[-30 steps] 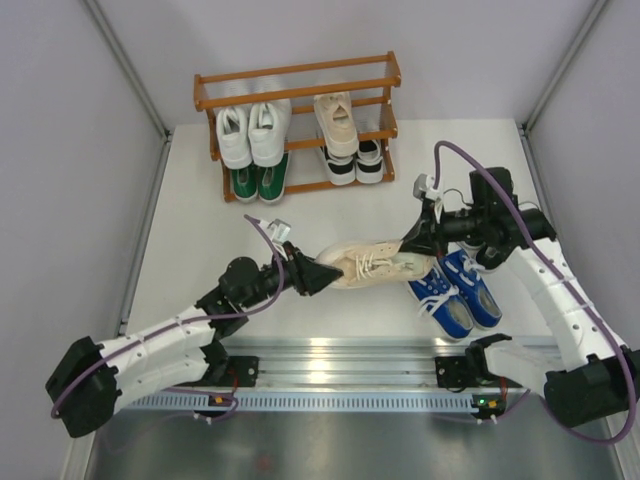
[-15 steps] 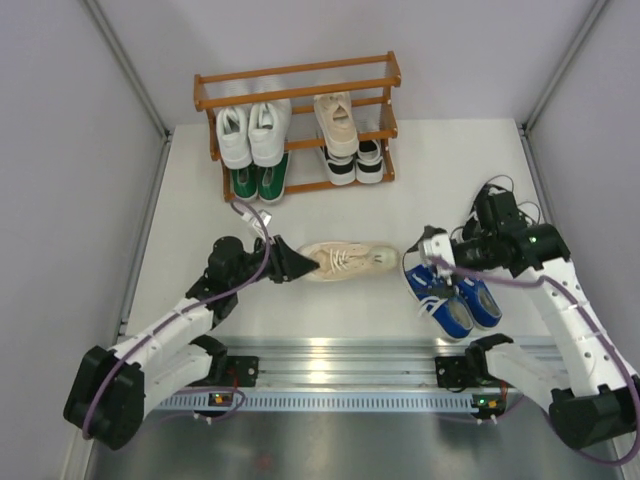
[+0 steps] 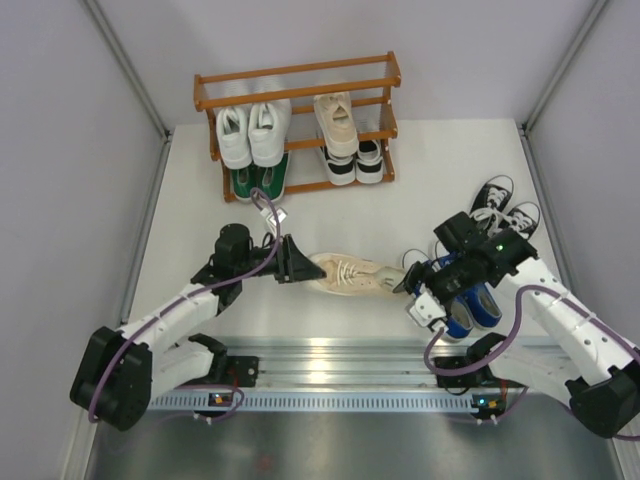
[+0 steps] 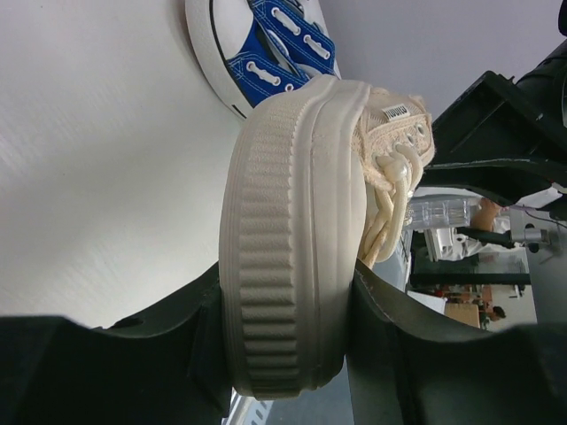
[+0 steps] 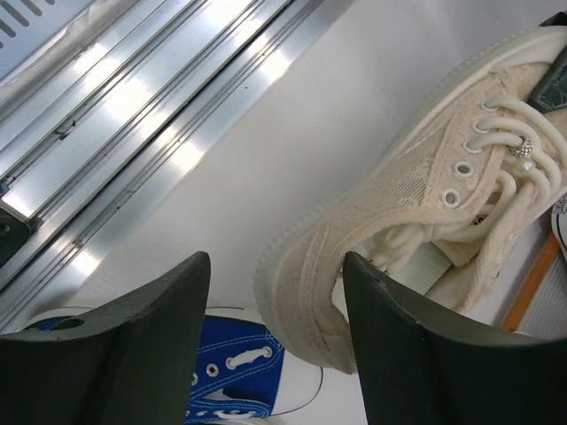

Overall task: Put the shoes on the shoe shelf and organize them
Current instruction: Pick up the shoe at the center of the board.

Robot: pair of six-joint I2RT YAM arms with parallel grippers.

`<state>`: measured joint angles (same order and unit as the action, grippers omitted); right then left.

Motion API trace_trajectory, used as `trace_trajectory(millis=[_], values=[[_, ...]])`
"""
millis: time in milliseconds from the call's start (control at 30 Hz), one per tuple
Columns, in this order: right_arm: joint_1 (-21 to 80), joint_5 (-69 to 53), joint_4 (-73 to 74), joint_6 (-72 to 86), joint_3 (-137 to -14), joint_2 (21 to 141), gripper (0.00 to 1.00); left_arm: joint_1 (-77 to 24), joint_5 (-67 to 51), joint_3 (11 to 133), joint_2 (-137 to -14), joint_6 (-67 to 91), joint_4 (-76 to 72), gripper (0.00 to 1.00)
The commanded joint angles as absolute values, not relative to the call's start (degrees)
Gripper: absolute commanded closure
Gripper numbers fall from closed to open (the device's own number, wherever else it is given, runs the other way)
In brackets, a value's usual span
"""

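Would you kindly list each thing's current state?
beige shoe, toe gripped
left gripper, shut on beige shoe
right gripper, open by its heel
shoe shelf, partly filled
white pair, shelved, middle tier
green pair, shelved, bottom tier
black-and-white pair, shelved, bottom tier
other beige shoe, shelved, middle tier
blue pair, on table
black pair, on table

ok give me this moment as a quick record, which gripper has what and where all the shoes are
left gripper: shut on the toe of the beige shoe
right gripper: open, at that shoe's heel, not clamping it
shoe shelf, left side: white pair above green pair
shoe shelf, right side: second beige shoe above black-and-white pair
table: blue pair under the right gripper, black pair behind it
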<state>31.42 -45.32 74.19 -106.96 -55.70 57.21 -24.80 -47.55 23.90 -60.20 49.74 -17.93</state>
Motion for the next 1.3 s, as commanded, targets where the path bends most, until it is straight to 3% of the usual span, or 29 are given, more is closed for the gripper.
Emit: trace_trajectory(millis=[0,233,567,800,867,900,1000,1067,1167,1267], values=[[35.5,-42.5,70.2,-104.6,-55.1,57.2,0.39,-24.7,-51.9,27.2,-60.0,51.2,-23.7,1.0],[37.4,-34.8,65.6,-101.1,-55.1,58.1,0.54,-24.7,-52.6,27.3,-60.8,50.8,-23.7,1.0],[41.0,-25.8,64.4,-103.8,-53.2,58.6,0.6,-24.7,-53.4,28.6,-62.1,50.4,-23.7,1.0],[41.4,-24.8,66.5,-109.8,-53.3,58.9,0.84,-24.7,-53.6,29.4,-63.0,50.2,-23.7,1.0],[41.4,-26.3,68.0,-110.0,-54.2,58.4,0.95,-24.7,-53.3,29.4,-62.8,49.9,-23.8,0.99],[41.4,-26.9,68.6,-110.0,-55.3,58.2,0.99,-24.7,-52.4,29.4,-62.2,49.7,-23.7,0.97],[41.2,-28.6,71.5,-108.5,-58.1,57.1,1.0,-24.7,-49.3,31.0,-59.7,45.4,-18.8,0.64],[40.8,-29.9,73.3,-104.1,-60.0,56.9,1.0,-24.7,-44.9,34.0,-58.0,38.7,-10.8,0.51],[39.2,-30.0,74.6,-101.3,-62.9,56.3,1.0,-24.7,-37.9,38.4,-54.0,30.5,-2.0,0.37],[37.2,-30.2,74.9,-98.1,-64.8,54.8,1.0,-24.6,-29.0,43.0,-50.0,22.9,8.2,0.3]])
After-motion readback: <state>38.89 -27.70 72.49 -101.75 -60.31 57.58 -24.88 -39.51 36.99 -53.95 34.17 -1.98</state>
